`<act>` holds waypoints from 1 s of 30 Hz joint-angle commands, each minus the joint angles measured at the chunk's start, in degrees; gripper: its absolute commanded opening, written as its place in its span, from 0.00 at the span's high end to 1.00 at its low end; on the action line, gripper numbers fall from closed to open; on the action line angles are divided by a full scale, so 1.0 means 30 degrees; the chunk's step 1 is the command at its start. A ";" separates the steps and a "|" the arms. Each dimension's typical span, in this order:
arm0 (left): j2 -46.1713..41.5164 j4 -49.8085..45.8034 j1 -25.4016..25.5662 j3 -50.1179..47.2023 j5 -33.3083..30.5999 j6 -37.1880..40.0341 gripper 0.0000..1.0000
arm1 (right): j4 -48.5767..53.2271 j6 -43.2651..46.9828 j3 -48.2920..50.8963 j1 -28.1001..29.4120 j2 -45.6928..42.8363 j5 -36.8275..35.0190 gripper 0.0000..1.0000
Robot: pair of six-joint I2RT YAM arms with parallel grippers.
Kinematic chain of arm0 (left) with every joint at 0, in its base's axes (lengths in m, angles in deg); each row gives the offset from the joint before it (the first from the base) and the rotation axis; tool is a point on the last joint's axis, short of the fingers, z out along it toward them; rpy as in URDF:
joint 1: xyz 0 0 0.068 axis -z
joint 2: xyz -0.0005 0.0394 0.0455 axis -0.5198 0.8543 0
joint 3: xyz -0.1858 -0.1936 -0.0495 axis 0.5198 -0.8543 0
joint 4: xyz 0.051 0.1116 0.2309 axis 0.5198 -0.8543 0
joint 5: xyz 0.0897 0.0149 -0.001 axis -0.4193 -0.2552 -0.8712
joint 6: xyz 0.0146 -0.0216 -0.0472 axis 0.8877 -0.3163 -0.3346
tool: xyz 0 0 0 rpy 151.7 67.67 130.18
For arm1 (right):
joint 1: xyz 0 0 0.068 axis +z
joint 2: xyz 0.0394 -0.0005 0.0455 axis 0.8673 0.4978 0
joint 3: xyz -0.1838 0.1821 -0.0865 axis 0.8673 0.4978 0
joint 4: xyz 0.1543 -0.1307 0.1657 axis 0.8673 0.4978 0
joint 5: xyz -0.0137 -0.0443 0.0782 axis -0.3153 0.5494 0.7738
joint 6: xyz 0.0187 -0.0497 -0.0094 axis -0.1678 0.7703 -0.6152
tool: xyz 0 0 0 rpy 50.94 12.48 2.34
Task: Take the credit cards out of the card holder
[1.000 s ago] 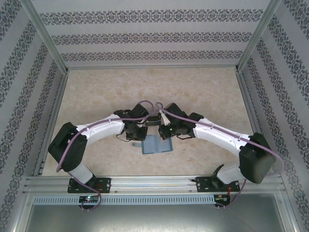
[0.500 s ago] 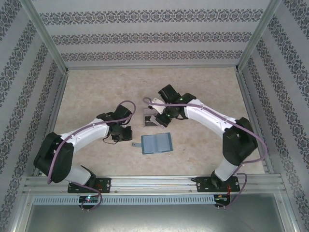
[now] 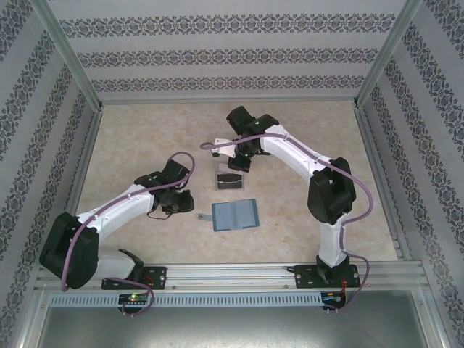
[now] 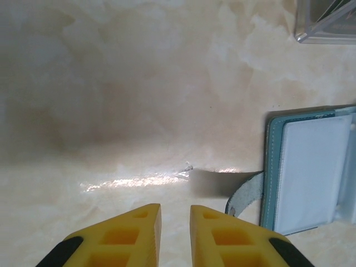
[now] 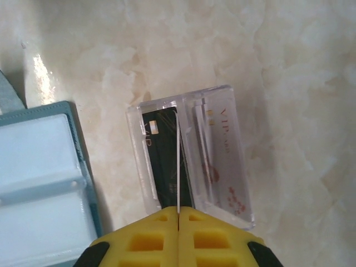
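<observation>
1. Right fingers (image 5: 150, 239) were shut on a thin grey card (image 5: 177, 161), held edge-on at a clear plastic stand (image 5: 219, 97).
2. Left fingers (image 4: 128, 233) stood slightly apart, empty, near the open teal-blue wallet (image 4: 311, 167) on the bench (image 4: 139, 83).

Card holder (image 3: 235, 215) flat on the surface (image 3: 145, 138).
Just behind it, clear stand (image 3: 229, 181) with credit cards (image 5: 222, 150) inside; left end effector (image 4: 175, 214) off to the holder's left.

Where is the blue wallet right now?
In the top view, the blue wallet lies open on the table near its middle, just below the clear card stand in the picture.
</observation>
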 commanded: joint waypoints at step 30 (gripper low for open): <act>-0.1177 -0.0738 -0.0450 -0.0562 -0.0597 -0.0506 0.79 | 0.4963 0.3125 -0.6917 -0.0412 0.5283 -0.0383 0.79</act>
